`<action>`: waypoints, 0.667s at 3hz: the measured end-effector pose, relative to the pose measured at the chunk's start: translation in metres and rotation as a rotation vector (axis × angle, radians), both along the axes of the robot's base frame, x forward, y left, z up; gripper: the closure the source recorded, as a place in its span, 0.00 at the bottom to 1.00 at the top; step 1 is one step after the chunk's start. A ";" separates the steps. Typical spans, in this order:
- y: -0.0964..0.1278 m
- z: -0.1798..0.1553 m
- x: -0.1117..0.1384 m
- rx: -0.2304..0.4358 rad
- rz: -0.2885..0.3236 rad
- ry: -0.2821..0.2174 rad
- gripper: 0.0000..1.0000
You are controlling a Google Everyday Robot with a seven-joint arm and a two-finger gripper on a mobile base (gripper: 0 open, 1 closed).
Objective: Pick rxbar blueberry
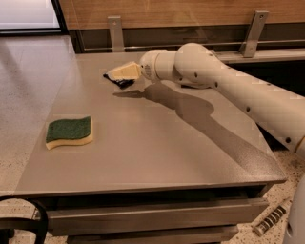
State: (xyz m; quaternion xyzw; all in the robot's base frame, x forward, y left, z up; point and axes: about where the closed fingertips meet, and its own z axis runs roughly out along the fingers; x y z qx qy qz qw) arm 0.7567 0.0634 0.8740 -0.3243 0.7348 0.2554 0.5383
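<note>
On the far half of the grey table [157, 157], toward 11 o'clock from its centre: one rxbar blueberry [123, 83], lying flat on the top. Only part of it shows. Wrapper reads as very dark navy, nearly black; any print on it is too small to make out. Small and thin, much smaller than the sponge. One dark end pokes out to the 9 o'clock side of the claw, and the rest shows as a dark strip just beneath it.

Gripper [113, 74]: one, cream-coloured, wedge-shaped, pointing to 9 o'clock and sitting low, directly over the bar. Touching it or just above it, cannot tell. The claw is not holding the bar. Whether it is wide or narrow, cannot tell either.

Arm [224, 81]: one, white, thick, with small dark dots along its casing. Comes in from the frame's 4 o'clock edge and runs up across the table's right side to the claw. Its shadow [200, 114] lies on the tabletop at the arm's 6 o'clock side.

Sponge [69, 132]: one, green top over a yellow base, wavy outline, at about 8 o'clock on the table, near the left edge, well apart from the bar.

Metal brackets: two, upright against the back wall, one at 11 o'clock [114, 31], one at 1 o'clock [252, 31].

Wood panel [181, 9] along the top. Speckled pale floor [24, 95] on the 9 o'clock side
</note>
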 end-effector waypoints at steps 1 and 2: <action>0.001 -0.011 0.003 -0.023 -0.004 0.015 0.00; 0.004 -0.025 0.008 -0.047 0.004 0.026 0.00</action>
